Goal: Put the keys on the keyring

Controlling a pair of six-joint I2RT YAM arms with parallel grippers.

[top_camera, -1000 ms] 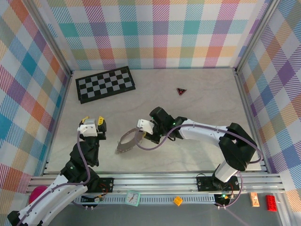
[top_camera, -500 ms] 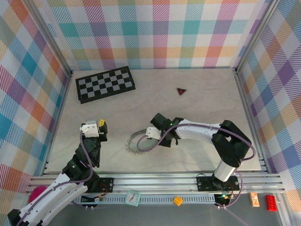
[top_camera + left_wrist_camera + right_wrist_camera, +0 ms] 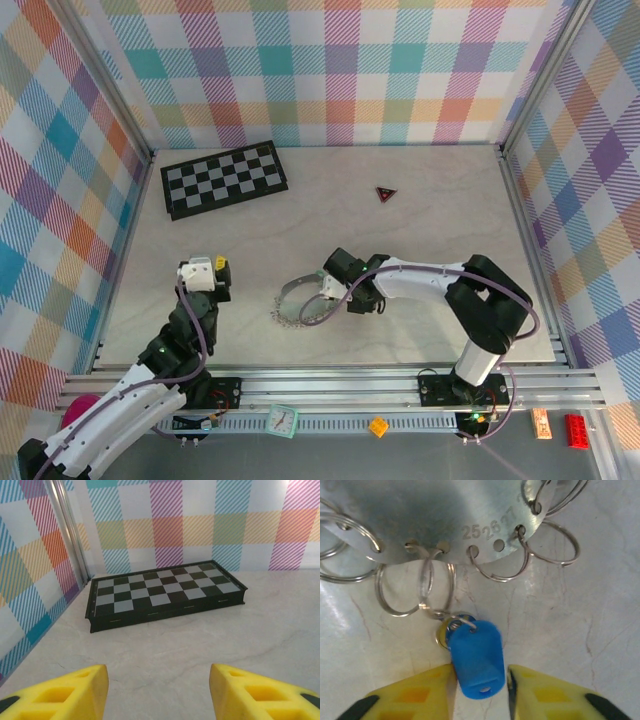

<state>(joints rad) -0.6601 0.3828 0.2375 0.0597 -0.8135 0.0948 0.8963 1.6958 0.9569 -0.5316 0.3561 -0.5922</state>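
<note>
Looking roughly half done: the blue key [image 3: 475, 652] is already hung on the keyring [image 3: 445, 510] mid-table, hugged by the right gripper [image 3: 480, 672] (gripped or released can't be told), while the left gripper [image 3: 157, 672] is held open.

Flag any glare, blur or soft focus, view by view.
Right wrist: glare washes the keyring, though its stamped numbers and the blue key are sharp. Left wrist: checkerboard crisp, left pincer slightly soft. Top external: even light, faint shadows.
</note>
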